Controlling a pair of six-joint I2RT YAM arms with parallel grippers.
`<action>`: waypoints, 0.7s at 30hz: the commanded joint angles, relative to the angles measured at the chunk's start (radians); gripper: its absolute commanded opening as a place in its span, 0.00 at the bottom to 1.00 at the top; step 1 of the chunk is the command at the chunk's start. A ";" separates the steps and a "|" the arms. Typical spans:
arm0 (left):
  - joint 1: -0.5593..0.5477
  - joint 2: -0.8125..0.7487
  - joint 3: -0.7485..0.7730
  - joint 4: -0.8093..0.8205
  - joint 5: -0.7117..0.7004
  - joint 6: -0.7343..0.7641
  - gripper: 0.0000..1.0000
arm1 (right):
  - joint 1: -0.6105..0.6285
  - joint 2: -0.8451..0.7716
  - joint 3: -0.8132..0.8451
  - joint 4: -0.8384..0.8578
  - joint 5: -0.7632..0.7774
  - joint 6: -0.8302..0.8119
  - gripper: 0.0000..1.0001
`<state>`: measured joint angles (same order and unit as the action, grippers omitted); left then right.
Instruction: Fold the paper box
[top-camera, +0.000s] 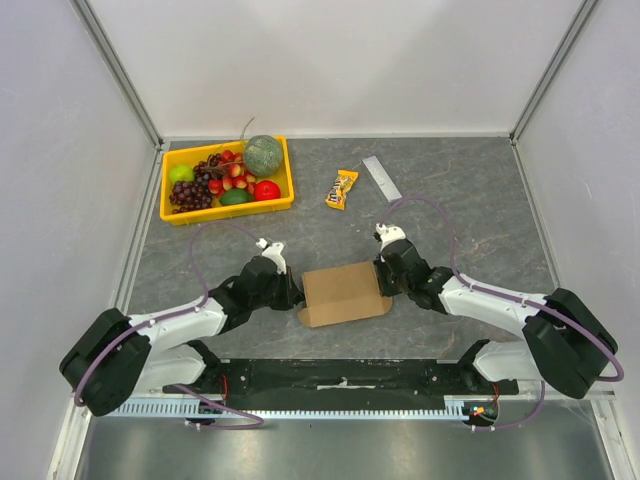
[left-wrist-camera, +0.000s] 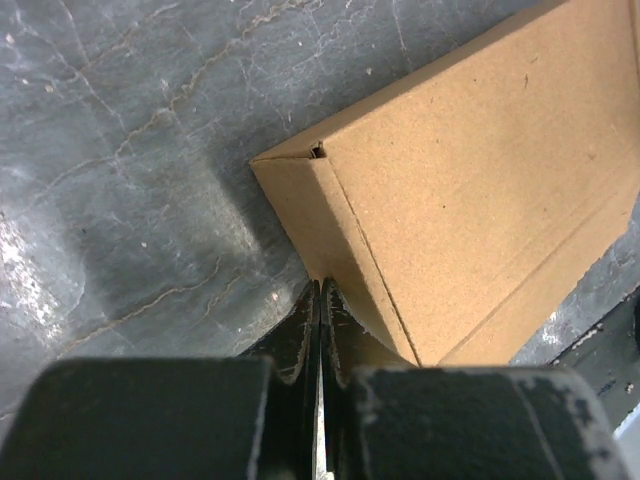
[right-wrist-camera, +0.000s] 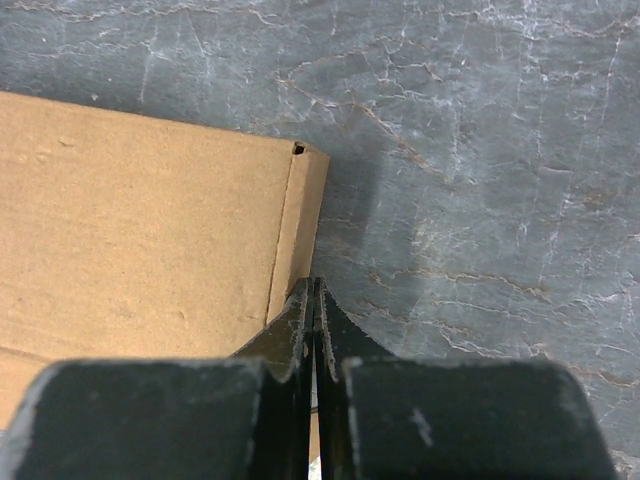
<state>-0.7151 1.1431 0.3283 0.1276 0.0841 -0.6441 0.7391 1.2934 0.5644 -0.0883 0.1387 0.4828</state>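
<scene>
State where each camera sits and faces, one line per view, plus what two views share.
Top external: above and behind the robot, looking down on table, paper box, fruit tray; left arm and right arm show.
Left wrist: on its arm, facing the box's left end past the shut left gripper.
Right wrist: on its arm, facing the box's right end past the shut right gripper.
Shared: every view shows the box.

The flat brown corrugated cardboard box (top-camera: 345, 293) is matt paper, its face faintly fibrous and dimpled, with creased edges. The dark grey counter (top-camera: 470, 200) is stone-patterned and pale-veined, with a dull sheen. The left pincer (left-wrist-camera: 320, 290) and right pincer (right-wrist-camera: 313, 285) are matt black, scuffed pale at the edges. The yellow fruit tray (top-camera: 230, 212) looks like smooth plastic. The small orange-yellow packet (top-camera: 342, 188) is glossy.
</scene>
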 joint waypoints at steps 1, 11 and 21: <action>-0.003 0.049 0.087 0.035 -0.015 0.070 0.02 | 0.000 -0.006 -0.014 0.050 -0.051 0.039 0.02; -0.001 0.227 0.251 -0.017 -0.053 0.178 0.02 | 0.002 -0.036 -0.009 0.051 0.041 0.089 0.02; 0.000 0.325 0.393 -0.120 -0.127 0.228 0.02 | -0.004 0.033 0.097 0.013 0.102 0.062 0.03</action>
<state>-0.7082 1.4574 0.6487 0.0051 -0.0273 -0.4618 0.7307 1.3045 0.5735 -0.1165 0.2440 0.5385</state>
